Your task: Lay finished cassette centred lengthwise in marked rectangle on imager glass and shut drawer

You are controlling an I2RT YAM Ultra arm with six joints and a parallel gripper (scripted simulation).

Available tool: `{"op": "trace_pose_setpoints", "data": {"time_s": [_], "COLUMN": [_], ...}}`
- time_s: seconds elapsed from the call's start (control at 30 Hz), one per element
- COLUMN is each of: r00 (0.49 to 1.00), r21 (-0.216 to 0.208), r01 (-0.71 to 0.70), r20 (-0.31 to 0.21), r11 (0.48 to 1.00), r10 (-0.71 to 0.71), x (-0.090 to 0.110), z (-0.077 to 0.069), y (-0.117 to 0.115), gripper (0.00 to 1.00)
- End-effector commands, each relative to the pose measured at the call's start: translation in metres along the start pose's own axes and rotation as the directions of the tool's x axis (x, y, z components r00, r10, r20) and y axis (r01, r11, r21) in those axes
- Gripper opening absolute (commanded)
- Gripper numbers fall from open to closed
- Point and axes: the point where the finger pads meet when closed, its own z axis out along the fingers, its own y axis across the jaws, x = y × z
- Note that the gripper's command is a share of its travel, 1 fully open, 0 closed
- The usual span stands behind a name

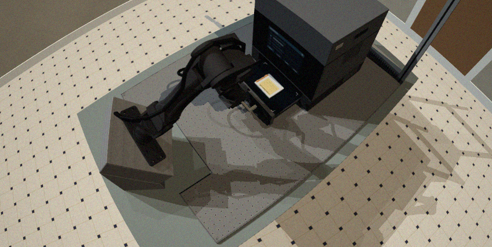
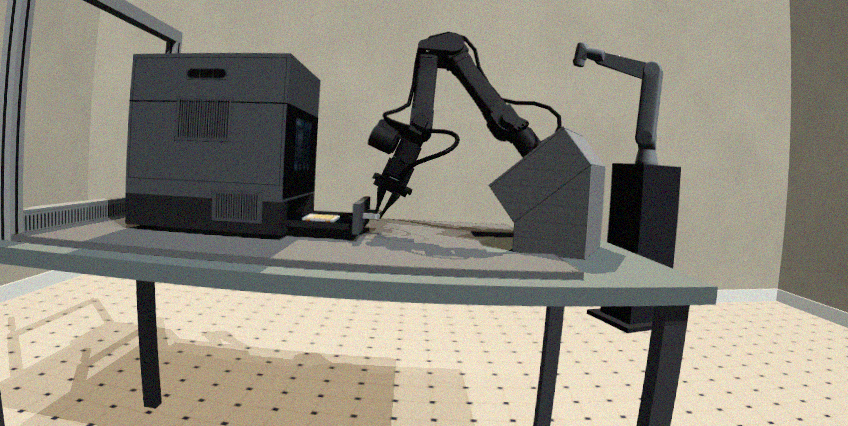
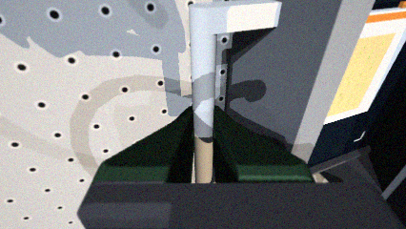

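Note:
The gel imager IM is a dark box at the back of the table; it also shows in the exterior view. Its drawer stands part way out. The cassette FINISHED, white-framed with a yellow middle, lies flat on the dark glass, and shows in the wrist view. My gripper is at the drawer's front and is shut on the pale drawer handle. In the exterior view the gripper points down at the drawer front.
The arm's grey wedge-shaped base block stands to the right of the drawer. A metal frame stands behind IM. A second robot arm on a dark pedestal is behind the table's right end.

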Motion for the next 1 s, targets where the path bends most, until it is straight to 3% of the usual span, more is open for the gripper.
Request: {"op": "trace_pose_setpoints", "data": {"time_s": [0.0,0.9,0.93,0.97], "r00": [1.0,1.0,1.0,1.0], "r21": [0.038,0.038,0.032,0.032], "r01": [-0.01,-0.01,0.007,0.007], "r20": [0.009,0.009,0.015,0.015], "r11": [0.999,0.999,0.999,0.999], "r10": [0.01,0.01,-0.007,-0.007], "x": [0.001,0.001,-0.002,-0.002], "z": [0.004,0.004,0.003,0.003], "y": [-0.016,-0.016,0.004,0.004], "gripper": [0.0,0.0,0.0,0.0]}}
